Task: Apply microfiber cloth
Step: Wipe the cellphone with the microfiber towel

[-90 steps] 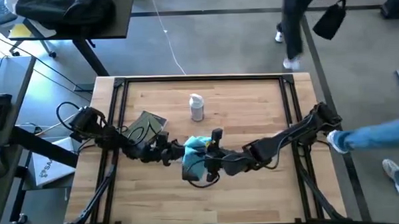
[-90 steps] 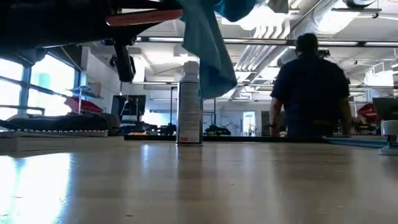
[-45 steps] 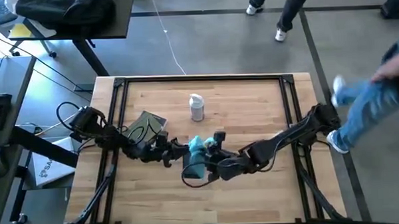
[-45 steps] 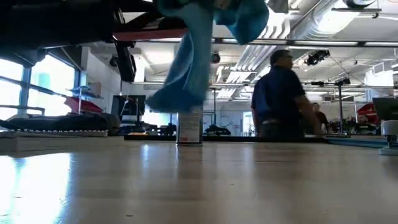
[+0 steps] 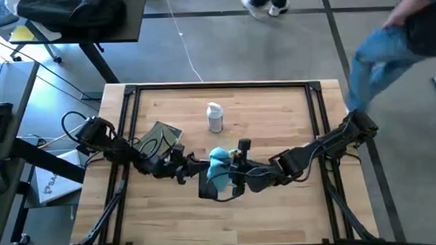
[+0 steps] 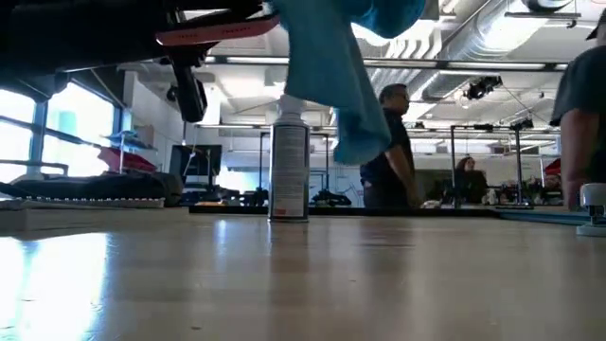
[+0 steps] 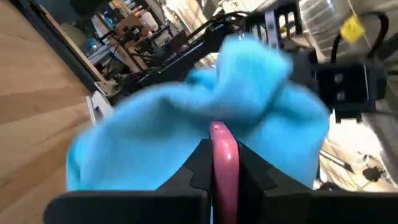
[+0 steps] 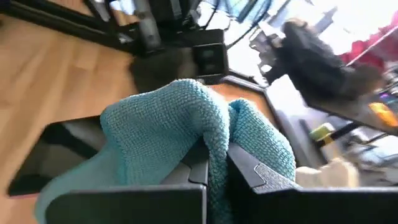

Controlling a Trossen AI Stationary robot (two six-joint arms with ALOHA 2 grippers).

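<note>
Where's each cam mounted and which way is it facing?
High: overhead, straight down; both arms meet mid-table at the microfiber cloth, spray bottle behind.
Low: table height, level across the table into the room; cloth hangs above, people beyond.
Left wrist: on the left arm, past its left gripper, shut on a flat dark object with a pink edge.
Right wrist: on the right arm, past its right gripper, shut on the cloth.
Shared: all show the cloth; high and low share the bottle.
</note>
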